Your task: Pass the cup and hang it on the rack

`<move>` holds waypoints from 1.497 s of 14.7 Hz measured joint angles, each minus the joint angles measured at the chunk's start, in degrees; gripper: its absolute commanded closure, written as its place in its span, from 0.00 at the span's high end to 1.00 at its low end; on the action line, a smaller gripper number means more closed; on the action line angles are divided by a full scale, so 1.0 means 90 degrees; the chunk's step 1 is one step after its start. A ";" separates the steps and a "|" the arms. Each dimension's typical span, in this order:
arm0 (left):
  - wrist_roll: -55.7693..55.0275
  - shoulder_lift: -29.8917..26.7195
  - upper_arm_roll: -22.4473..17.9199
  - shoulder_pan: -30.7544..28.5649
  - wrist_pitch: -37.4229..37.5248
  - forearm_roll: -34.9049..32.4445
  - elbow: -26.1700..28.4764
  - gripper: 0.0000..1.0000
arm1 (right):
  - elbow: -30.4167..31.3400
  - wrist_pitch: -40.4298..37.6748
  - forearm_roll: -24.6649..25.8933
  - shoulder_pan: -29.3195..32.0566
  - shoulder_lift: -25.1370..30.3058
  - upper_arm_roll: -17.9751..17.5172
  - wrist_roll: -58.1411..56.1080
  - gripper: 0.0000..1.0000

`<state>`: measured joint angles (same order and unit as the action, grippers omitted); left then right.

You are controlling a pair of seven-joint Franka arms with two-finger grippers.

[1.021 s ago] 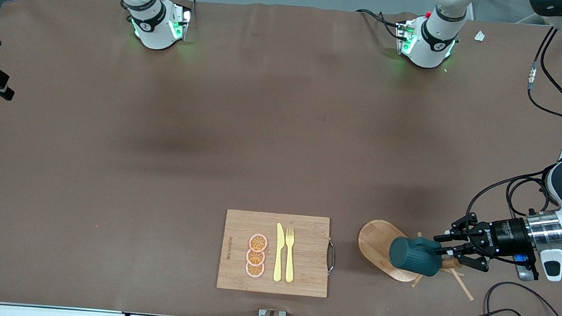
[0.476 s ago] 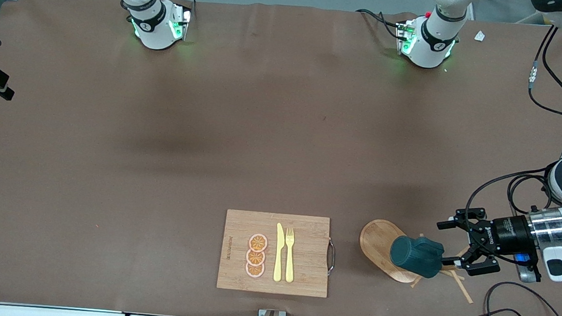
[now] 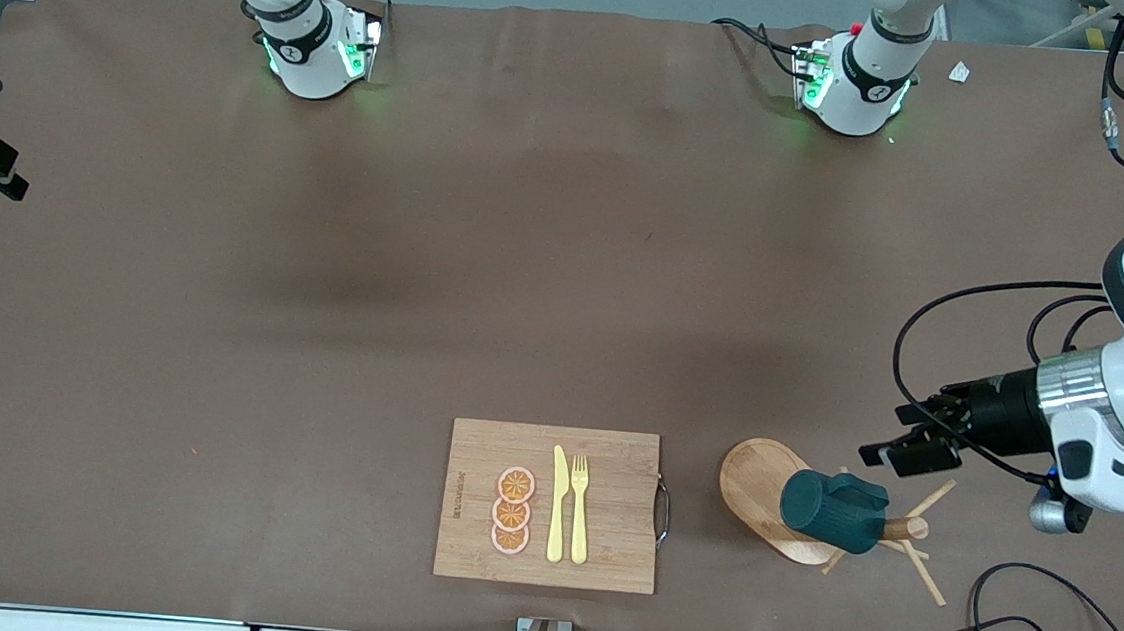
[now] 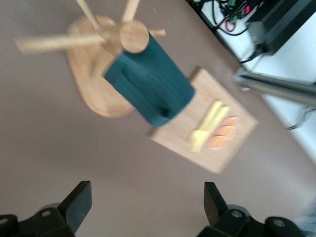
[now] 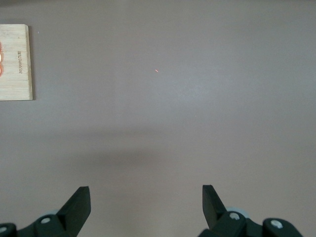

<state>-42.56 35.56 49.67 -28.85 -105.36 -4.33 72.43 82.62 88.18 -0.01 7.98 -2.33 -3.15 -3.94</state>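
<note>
Jaws of the left gripper [image 3: 897, 454] stand wide and hold nothing, hanging in the air just beside the rack [image 3: 788, 502] toward the left arm's end of the bench [image 3: 320, 337]; its wrist view shows both fingers [image 4: 76, 205] spread with only bare bench between them. The cup [image 3: 829, 512] hangs on the rack, its handle hooked over a peg near the top of the post, its body tilted over the round base, and nothing grips it. Beside the rack, toward the right arm's end, lies a cutting board [image 3: 480, 470] with three orange slices [image 3: 513, 510], a yellow knife [image 3: 558, 504] and a yellow fork [image 3: 579, 507]. The right gripper [image 5: 145, 210] waits with its jaws wide and empty over bare bench. The hanging step looks done, judging by how the cup sits. What remains is to draw the left arm clear without brushing the pegs, since a knock could slip the cup off.
</note>
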 measured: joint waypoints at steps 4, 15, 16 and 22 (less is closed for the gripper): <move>0.1429 -0.0642 0.0008 -0.0182 0.0823 -0.1162 -0.0010 1.00 | -0.0001 0.0000 0.0000 0.0000 0.0000 0.0000 0.0000 1.00; 0.3865 -0.2333 -0.0126 -0.0546 0.2230 -0.1241 -0.0002 1.00 | -0.0003 0.0000 0.0000 0.0002 -0.0001 0.0005 0.0000 1.00; 0.3908 -0.2547 -0.0435 -0.0238 0.2347 -0.1157 0.0011 1.00 | -0.0003 0.0000 0.0000 0.0002 -0.0001 0.0005 -0.0001 1.00; 0.4223 -0.3395 -0.3661 0.2388 0.2785 0.0026 0.0367 1.00 | -0.0003 0.0000 0.0000 0.0002 -0.0003 0.0005 -0.0001 1.00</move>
<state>-4.56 5.01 16.72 -7.36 -80.29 -4.10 75.73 82.60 88.18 -0.01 7.99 -2.36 -3.11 -3.95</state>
